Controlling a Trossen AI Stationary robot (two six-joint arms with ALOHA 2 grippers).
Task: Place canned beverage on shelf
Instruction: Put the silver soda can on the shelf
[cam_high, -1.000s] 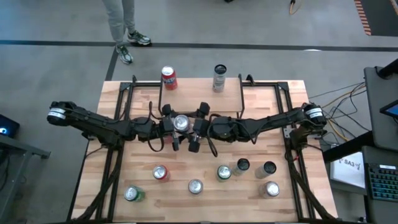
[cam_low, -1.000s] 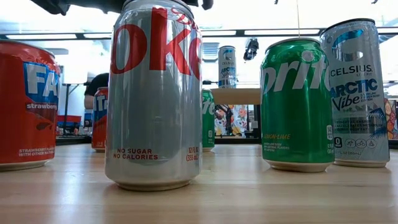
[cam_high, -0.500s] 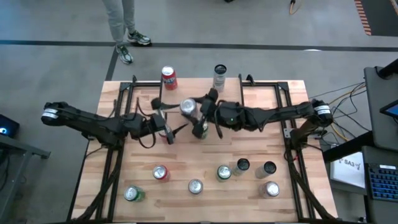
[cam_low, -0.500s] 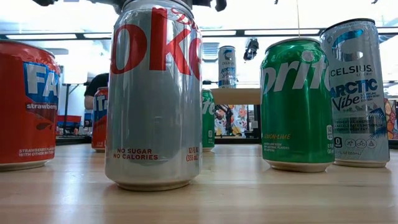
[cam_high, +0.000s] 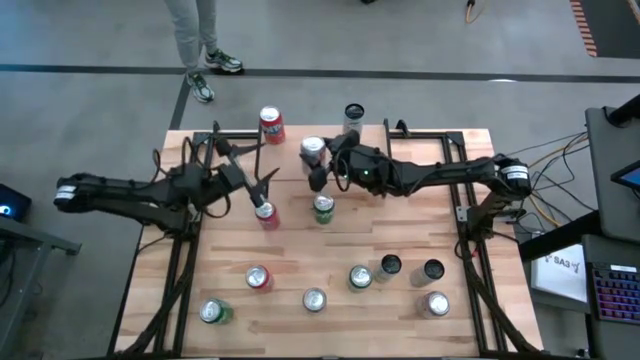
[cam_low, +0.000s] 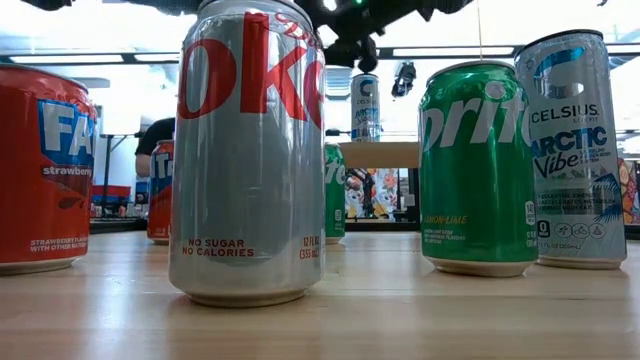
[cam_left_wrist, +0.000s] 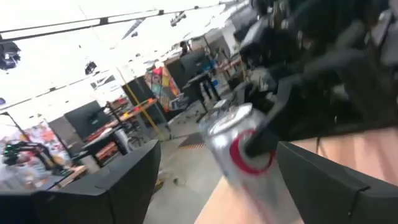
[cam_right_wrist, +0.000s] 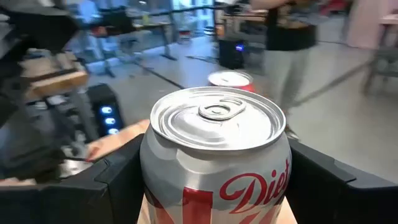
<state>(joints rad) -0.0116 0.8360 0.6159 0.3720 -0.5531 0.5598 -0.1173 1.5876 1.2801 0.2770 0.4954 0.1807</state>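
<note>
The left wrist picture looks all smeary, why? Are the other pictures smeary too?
Left wrist view: everything is streaked with motion blur, even the silver can ahead. Right wrist view: the silver can between the fingers is sharp, the room behind soft. Low view: the near Coke can is crisp, bright ceiling lights glare behind. High view: evenly lit, clear.

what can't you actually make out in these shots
- How far the silver Diet can in the right gripper still is from the shelf: high view, height is hard to judge from above.
- Left gripper: left wrist view is motion-blurred.
- Shelf top: low view, front cans block most of it.
- Brand of the tall can at the back: too small from above.
</note>
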